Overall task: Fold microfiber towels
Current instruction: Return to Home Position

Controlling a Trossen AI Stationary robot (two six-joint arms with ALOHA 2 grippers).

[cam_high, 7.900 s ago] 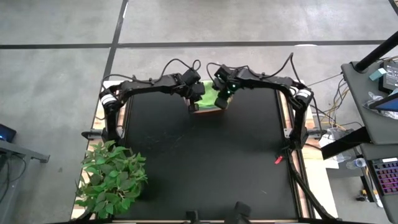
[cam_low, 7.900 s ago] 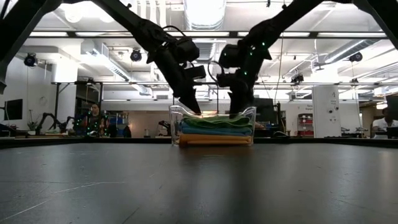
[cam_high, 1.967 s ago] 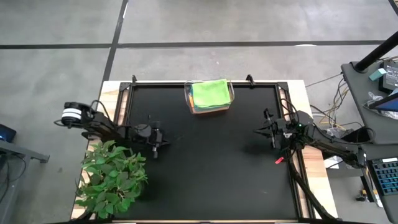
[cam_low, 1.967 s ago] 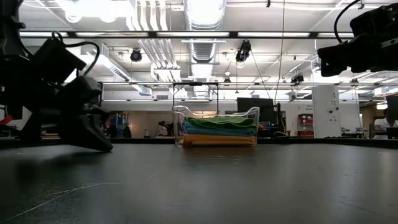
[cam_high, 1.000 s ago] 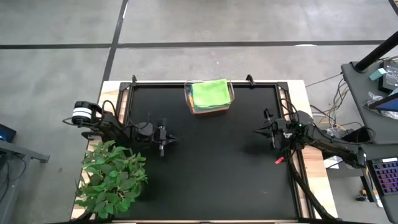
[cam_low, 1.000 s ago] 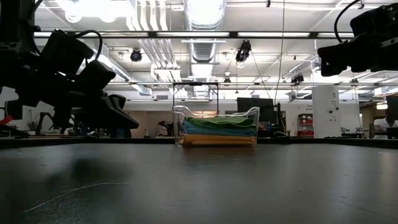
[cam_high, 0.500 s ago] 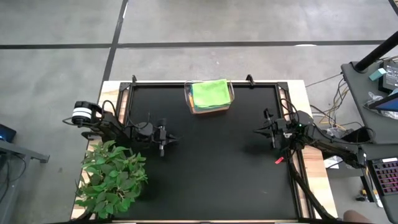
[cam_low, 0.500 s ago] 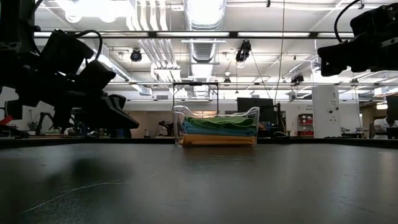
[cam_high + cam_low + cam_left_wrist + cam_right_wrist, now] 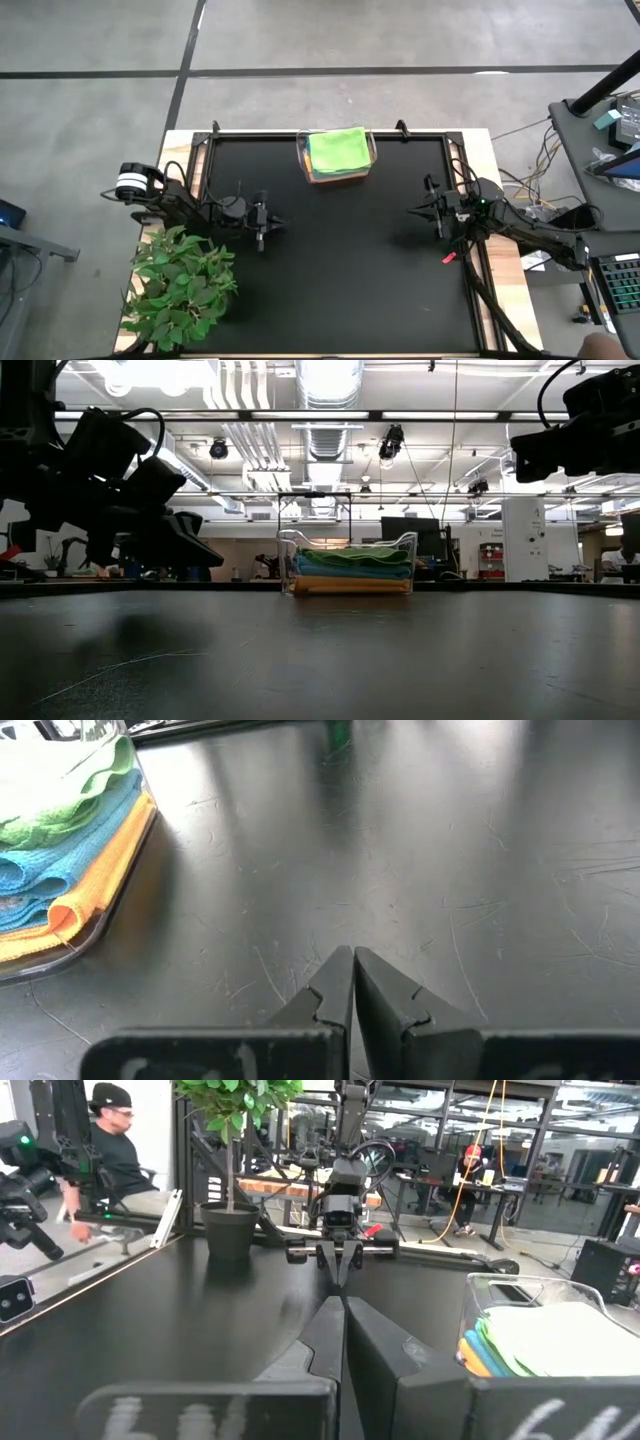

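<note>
**Left gripper** (image 9: pixel 262 236): I see it low over the left side of the table (image 9: pixel 340 290), near the plant (image 9: pixel 180 290) and well apart from the bin. My left wrist view shows its fingers (image 9: pixel 335 985) pressed together with only a thin seam between them. They hold nothing.

**Right gripper** (image 9: pixel 418 209): I find it by the table's right edge, held high above the surface in the low view. It points across the table at the left gripper. Its fingers (image 9: pixel 325 1335) are closed flat against each other and are empty.

**Microfiber towels** (image 9: pixel 337 150): folded and stacked inside the clear bin (image 9: pixel 301 165). The bin stands at the middle of the table edge that runs along the top of the high view, between the two arms and apart from both.
- The lime green towel (image 9: pixel 350 556) lies on top.
- Blue layers (image 9: pixel 350 571) sit beneath it.
- The yellow-orange towel (image 9: pixel 350 586) is at the bottom.
- I cannot tell exactly how many layers there are.

**Plant**: potted and leafy, at the left corner opposite the bin's edge, with foliage spilling past the table's side.

**Small red item** (image 9: pixel 448 257): lies by the right edge; I cannot identify it.

**Person** (image 9: pixel 105 1140): seated beyond the table in dark clothing and a cap, visible only in my right wrist view.
</note>
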